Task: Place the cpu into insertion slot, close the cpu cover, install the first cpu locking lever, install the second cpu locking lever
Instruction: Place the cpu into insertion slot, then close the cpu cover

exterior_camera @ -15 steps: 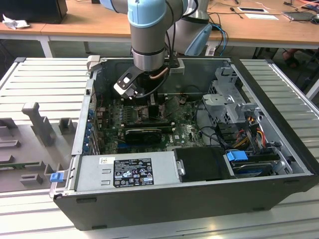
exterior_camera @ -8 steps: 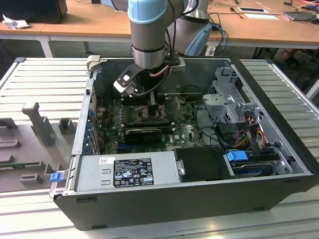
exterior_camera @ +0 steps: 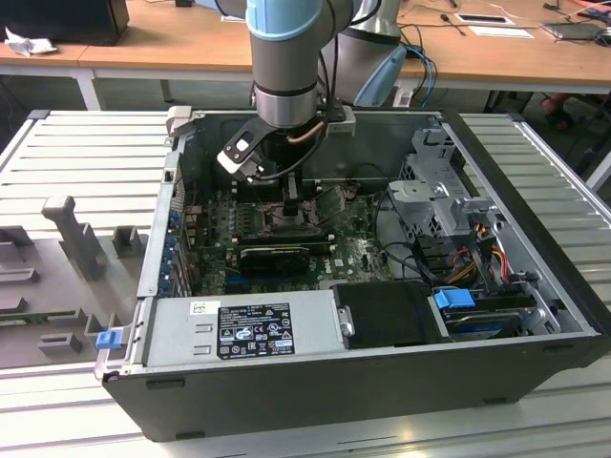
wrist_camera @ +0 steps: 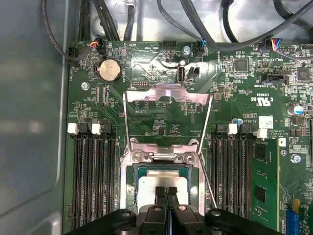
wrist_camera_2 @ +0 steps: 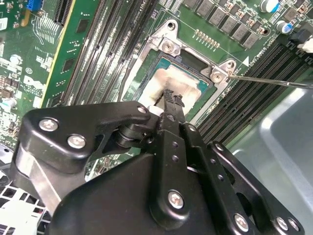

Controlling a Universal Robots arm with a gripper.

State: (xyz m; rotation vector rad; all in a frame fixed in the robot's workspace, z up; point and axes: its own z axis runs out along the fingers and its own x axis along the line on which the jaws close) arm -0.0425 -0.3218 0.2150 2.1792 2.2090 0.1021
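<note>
Black gripper [wrist_camera: 166, 195] linkage sits closest in both wrist views. Its two fingertips are pressed together with nothing between them, directly over the pale silver top of the cpu [wrist_camera: 146, 188]; whether they touch it I cannot tell. The cpu lies flat in the insertion slot [wrist_camera: 195, 169]. The cpu cover [wrist_camera: 166, 93] is swung back off the slot, with green board showing through its window, and a thin wire lever [wrist_camera: 207, 182] slants beside the slot.

Across the exterior view from its left, a grey moulded fixture [exterior_camera: 72, 234] rests on the ribbed table [exterior_camera: 76, 143]. Next is the open computer case [exterior_camera: 286, 401], with the arm [exterior_camera: 286, 57] reaching down to the motherboard [exterior_camera: 353, 253]. A silver power supply [exterior_camera: 253, 329] runs along the case's near wall, and a metal drive cage [exterior_camera: 439, 191] stands at the exterior view's right.
</note>
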